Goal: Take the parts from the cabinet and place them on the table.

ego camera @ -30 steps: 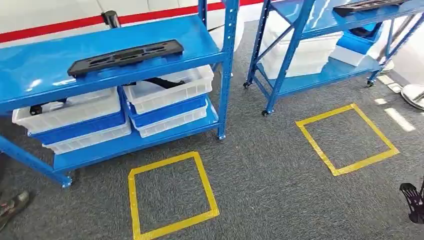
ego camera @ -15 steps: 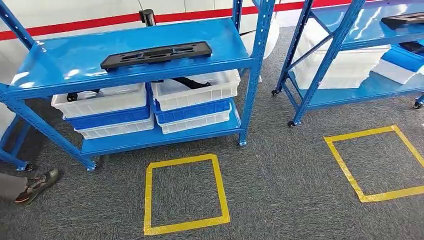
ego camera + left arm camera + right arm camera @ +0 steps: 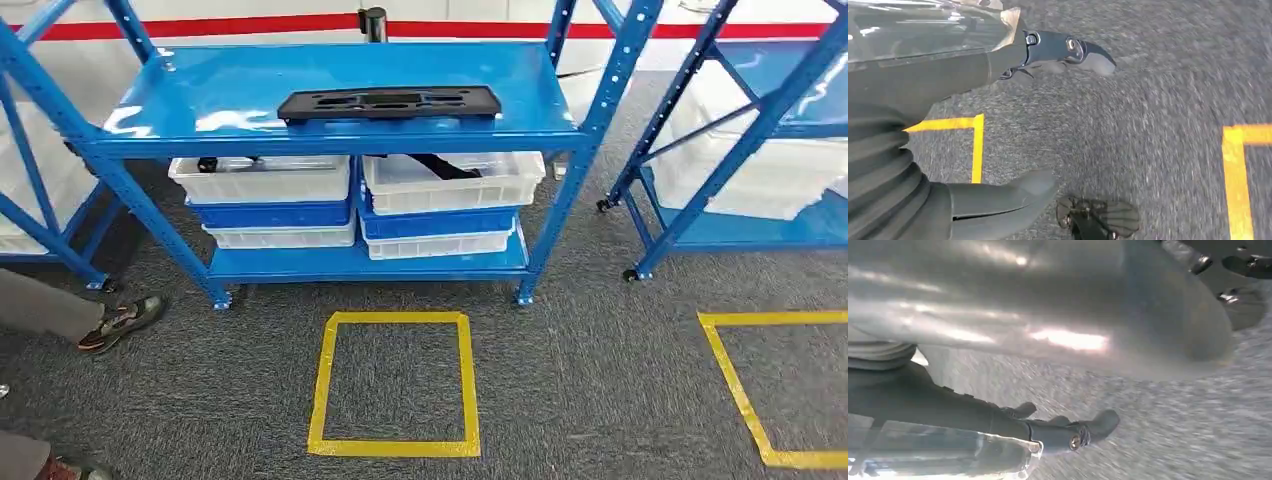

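Observation:
A long flat black part point(image 3: 388, 102) lies on the top shelf of the blue cabinet point(image 3: 250, 80), straight ahead in the head view. Below it, two stacks of white and blue bins point(image 3: 262, 182) stand side by side on the bottom shelf. Another black part point(image 3: 437, 165) pokes out of the right top bin point(image 3: 455, 188). My left hand point(image 3: 948, 75) hangs over the grey carpet, fingers point(image 3: 1058, 47) and thumb point(image 3: 1008, 197) apart, holding nothing. My right hand point(image 3: 973, 415) also hangs low over the carpet, its fingers point(image 3: 1083, 432) stretched out and empty.
A yellow tape square point(image 3: 322, 380) marks the carpet in front of the cabinet, with a second one point(image 3: 730, 380) to its right. More blue cabinets stand at the right point(image 3: 760, 130) and the left point(image 3: 30, 160). A person's shoe point(image 3: 120, 322) and trouser leg are at the left.
The camera has turned: the whole scene has slid to the right and the cabinet with the black part now stands centred and square ahead. More of a person's leg has come into view.

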`<state>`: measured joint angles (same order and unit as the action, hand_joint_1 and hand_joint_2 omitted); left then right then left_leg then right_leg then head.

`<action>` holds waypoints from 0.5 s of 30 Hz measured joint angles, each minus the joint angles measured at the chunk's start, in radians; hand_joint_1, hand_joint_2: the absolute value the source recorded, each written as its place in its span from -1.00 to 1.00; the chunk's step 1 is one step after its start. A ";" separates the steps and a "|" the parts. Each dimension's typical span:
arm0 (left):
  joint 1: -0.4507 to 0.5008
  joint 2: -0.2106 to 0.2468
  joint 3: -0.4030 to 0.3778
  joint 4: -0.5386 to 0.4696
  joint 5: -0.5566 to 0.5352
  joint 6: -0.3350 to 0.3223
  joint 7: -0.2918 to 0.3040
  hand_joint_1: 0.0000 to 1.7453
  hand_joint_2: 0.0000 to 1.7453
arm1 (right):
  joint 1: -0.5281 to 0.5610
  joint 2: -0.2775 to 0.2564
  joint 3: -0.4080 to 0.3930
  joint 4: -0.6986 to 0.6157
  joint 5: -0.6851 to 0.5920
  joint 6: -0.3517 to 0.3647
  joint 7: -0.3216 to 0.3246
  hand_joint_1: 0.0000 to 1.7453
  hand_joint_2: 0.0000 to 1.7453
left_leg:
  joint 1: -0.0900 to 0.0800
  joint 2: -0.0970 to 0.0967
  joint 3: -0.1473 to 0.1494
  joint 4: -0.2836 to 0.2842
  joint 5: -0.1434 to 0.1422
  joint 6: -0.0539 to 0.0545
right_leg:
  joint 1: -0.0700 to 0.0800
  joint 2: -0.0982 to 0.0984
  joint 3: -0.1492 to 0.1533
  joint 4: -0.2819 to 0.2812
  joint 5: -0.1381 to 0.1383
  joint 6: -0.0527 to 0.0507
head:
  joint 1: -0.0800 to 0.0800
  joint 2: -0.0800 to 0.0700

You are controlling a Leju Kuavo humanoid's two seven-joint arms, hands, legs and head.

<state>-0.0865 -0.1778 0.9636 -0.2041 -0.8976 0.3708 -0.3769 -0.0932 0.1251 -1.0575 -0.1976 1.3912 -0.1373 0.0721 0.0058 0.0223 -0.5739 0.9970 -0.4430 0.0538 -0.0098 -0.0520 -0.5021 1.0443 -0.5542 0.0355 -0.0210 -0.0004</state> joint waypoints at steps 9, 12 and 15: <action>-0.001 -0.005 0.000 0.000 0.000 0.002 0.001 -1.00 1.00 | 0.007 -0.003 0.000 0.000 0.000 -0.002 0.000 -1.00 -1.00 | -0.001 -0.127 0.002 0.015 -0.010 -0.015 | -0.019 0.109 -0.041 -0.034 0.058 0.040 | 0.010 0.000; 0.002 -0.005 0.000 0.000 0.000 0.002 0.001 -1.00 1.00 | 0.001 -0.004 0.000 0.000 -0.004 -0.019 -0.003 -1.00 -1.00 | 0.000 -0.139 0.001 0.012 -0.016 -0.030 | -0.010 0.090 -0.038 -0.037 0.061 0.005 | 0.008 0.000; 0.004 -0.004 0.000 0.000 0.000 0.005 0.002 -1.00 1.00 | 0.000 -0.002 0.000 0.000 -0.012 -0.033 -0.002 -1.00 -1.00 | 0.001 -0.076 -0.015 0.055 -0.047 -0.042 | -0.024 0.075 -0.025 -0.042 0.069 -0.020 | 0.005 0.000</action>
<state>-0.0824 -0.1820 0.9636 -0.2041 -0.8976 0.3758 -0.3754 -0.0930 0.1228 -1.0578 -0.1976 1.3794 -0.1705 0.0698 0.0068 -0.0538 -0.5891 1.0521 -0.4904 0.0122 -0.0334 0.0231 -0.5273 1.0025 -0.4847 0.0151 -0.0160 -0.0004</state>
